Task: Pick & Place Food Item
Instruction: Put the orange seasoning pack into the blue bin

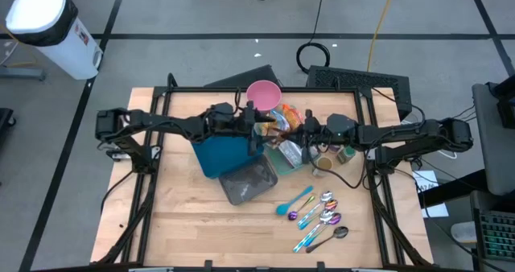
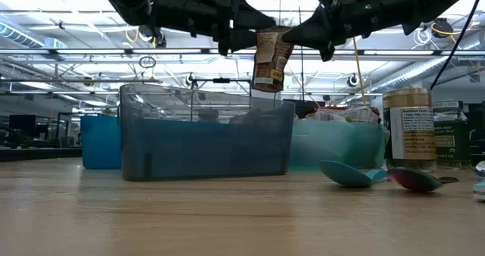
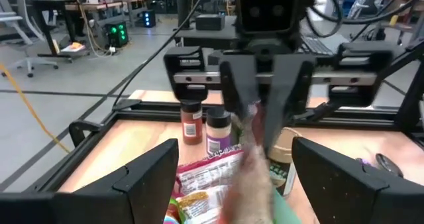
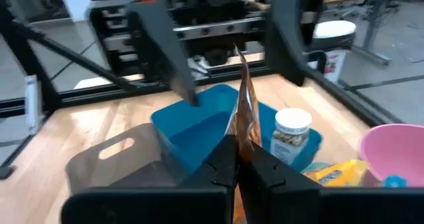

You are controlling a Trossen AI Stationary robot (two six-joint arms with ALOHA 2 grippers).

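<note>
Two grippers meet midair above green bin (image 1: 219,154): right gripper (image 4: 240,159) pinches brown food pouch (image 2: 270,60); left gripper (image 3: 228,174) gapes wide, empty.

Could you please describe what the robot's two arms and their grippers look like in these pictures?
Both arms are dark, slim and jointed, with black cables trailing along them. The left gripper and right gripper each carry two flat, matte black, blade-like fingers on a boxy black wrist block.
</note>
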